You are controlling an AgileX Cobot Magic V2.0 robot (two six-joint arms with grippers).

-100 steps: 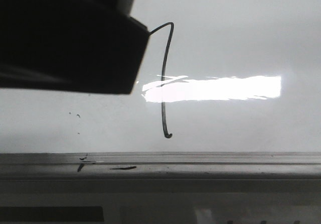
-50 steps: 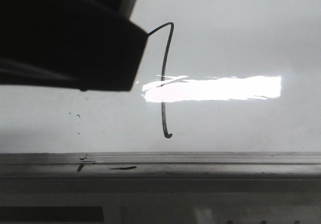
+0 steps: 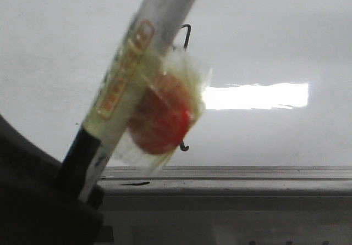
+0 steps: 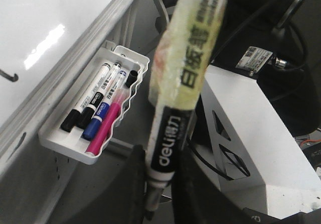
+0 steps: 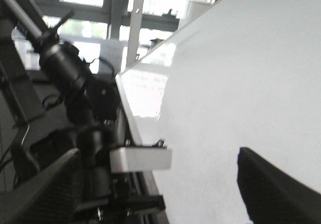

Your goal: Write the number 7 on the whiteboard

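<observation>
The number 7 [image 3: 187, 34] is a thin black line on the whiteboard [image 3: 275, 42]. Only its top corner and the tiny hook [image 3: 184, 147] at the foot of the stem show. A marker [image 3: 137, 63] wrapped in yellowish tape, with a red lump [image 3: 162, 116] taped to it, crosses in front of the rest. My left gripper [image 4: 161, 189] is shut on the marker [image 4: 188, 78] at its black end, and shows as a dark mass at the front view's lower left. My right gripper [image 5: 160, 194] stands open beside the whiteboard [image 5: 241, 83], with nothing between its fingers.
A grey metal rail [image 3: 236, 180] runs along the board's lower edge. Below the board hangs a white tray [image 4: 57, 144] with several markers in it, black, blue and pink. Beyond the board's edge stand a dark camera mount [image 5: 75, 73] and cables.
The left gripper's dark body has dropped from the upper left to the lower left of the front view. The taped marker now slants across the 7, which was mostly in view before.
</observation>
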